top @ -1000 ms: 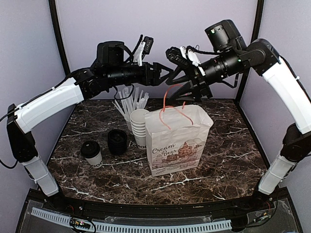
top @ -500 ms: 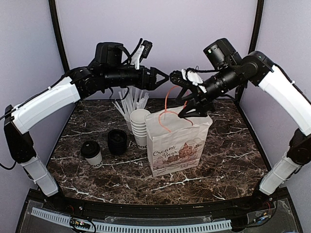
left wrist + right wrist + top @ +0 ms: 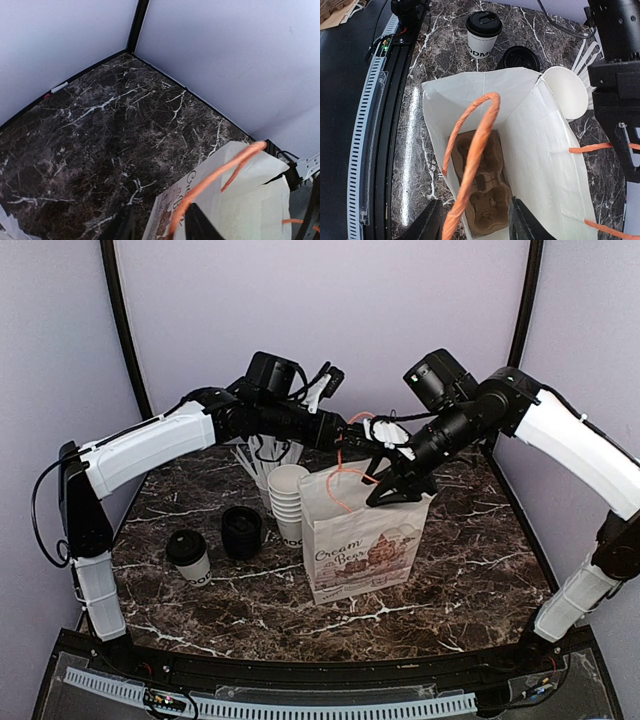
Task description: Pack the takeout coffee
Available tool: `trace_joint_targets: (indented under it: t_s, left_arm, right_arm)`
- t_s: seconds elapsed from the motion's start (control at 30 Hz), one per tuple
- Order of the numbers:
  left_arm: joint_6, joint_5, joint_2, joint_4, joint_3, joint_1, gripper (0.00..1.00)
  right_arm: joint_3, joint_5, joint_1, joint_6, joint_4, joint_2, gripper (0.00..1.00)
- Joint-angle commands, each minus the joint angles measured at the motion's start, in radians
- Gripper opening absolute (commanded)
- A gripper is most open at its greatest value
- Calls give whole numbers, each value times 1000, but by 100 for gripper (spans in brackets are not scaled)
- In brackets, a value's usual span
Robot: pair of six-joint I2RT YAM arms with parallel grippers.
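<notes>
The takeout coffee (image 3: 188,556), a white cup with a black lid, stands on the marble at the left, also seen as the coffee cup (image 3: 482,31) in the right wrist view. No gripper is near it. The white paper bag (image 3: 365,535) stands upright and open in the middle. A brown cup carrier (image 3: 485,200) lies at its bottom. My left gripper (image 3: 352,430) is open, with one orange handle (image 3: 215,175) running between its fingers beside the right finger. My right gripper (image 3: 475,202) hangs open over the bag mouth, and the other orange handle loop (image 3: 475,145) passes between its fingers.
A stack of black lids (image 3: 241,532) sits right of the coffee. A stack of lidless white cups (image 3: 287,500) and a cup of white straws (image 3: 265,450) stand against the bag's left side. Walls enclose the table on three sides.
My left arm has swung right and down to the bag's handle. My right gripper has dropped over the bag mouth. Both pairs of jaws have narrowed.
</notes>
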Motion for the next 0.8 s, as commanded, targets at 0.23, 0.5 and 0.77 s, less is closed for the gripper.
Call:
trace_joint_targets:
  t_s: [0.23, 0.5, 0.77]
  left_arm:
    - [-79, 199, -40, 69, 78, 32, 0]
    - [-191, 279, -99, 179, 127, 32, 0]
    - [-189, 262, -91, 159, 183, 32, 0]
  right_arm:
    - [186, -27, -3, 19, -3, 2, 0]
    - [341, -95, -10, 28, -7, 2, 0]
    - [412, -100, -11, 21, -2, 18, 0]
